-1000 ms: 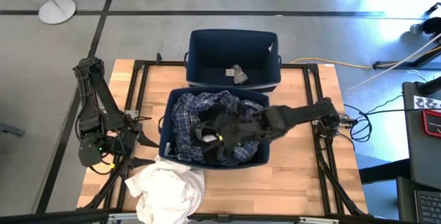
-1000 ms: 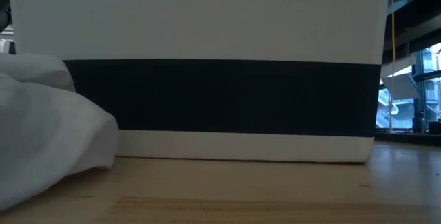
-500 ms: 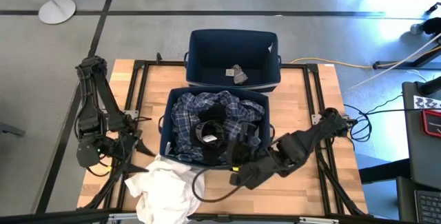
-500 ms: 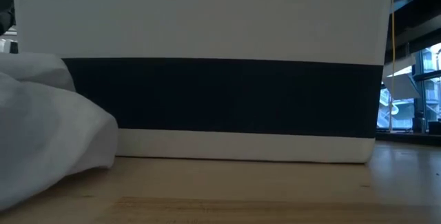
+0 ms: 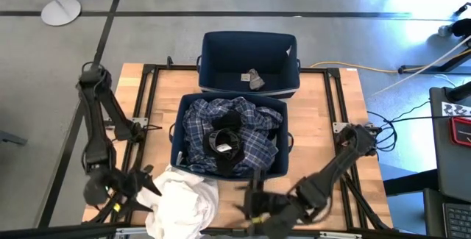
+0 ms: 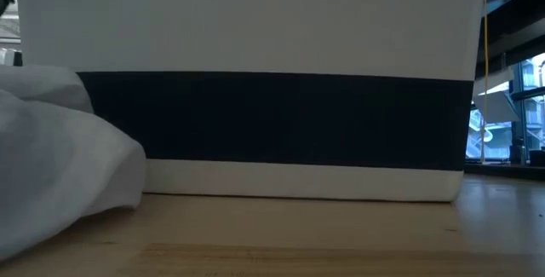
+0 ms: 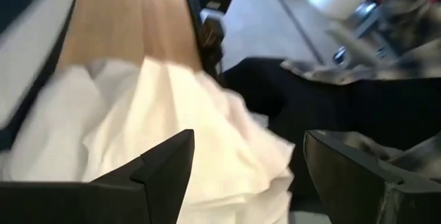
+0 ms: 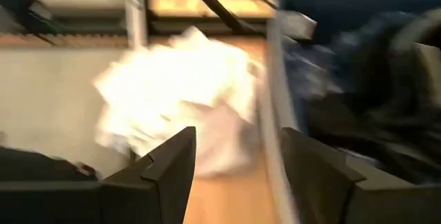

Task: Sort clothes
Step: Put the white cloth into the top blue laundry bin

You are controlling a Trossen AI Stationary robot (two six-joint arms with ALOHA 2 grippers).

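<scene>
Here, both arms reached toward the white garment crumpled on the table's near edge, in front of the nearer bin. The left gripper, jaws spread wide and empty, hung at its left side; the right gripper, jaws parted and empty, pointed at it. Next, I judged, one must close on it. The nearer bin held plaid and black clothes; the far bin held one small grey piece.

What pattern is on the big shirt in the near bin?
Dark blue plaid shirt; the high view shows it best.
</scene>
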